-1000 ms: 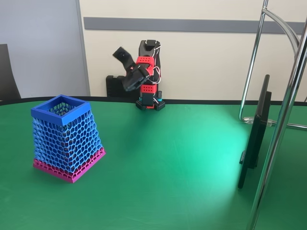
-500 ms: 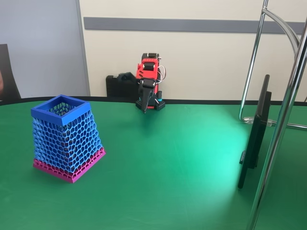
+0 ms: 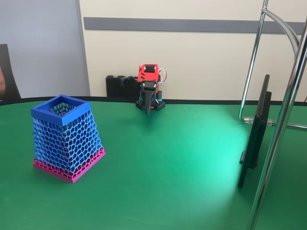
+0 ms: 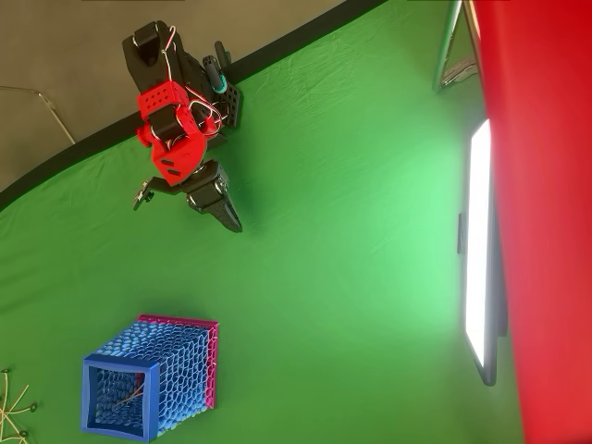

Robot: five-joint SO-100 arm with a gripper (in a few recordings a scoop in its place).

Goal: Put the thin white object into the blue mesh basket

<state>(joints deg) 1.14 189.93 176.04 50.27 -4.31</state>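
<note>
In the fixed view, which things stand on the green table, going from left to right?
blue mesh basket → gripper of the red arm → dark flat screen, seen edge-on → chrome stand

My fixed view faces the arm [image 3: 148, 91] across the table [image 3: 168, 163]; overhead looks straight down (arm [image 4: 180, 139] at 11 o'clock), both sharing the basket [image 3: 64, 136].

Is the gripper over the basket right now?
No. In the overhead view the gripper hangs over bare green table near the arm's base, well apart from the blue mesh basket.
</note>
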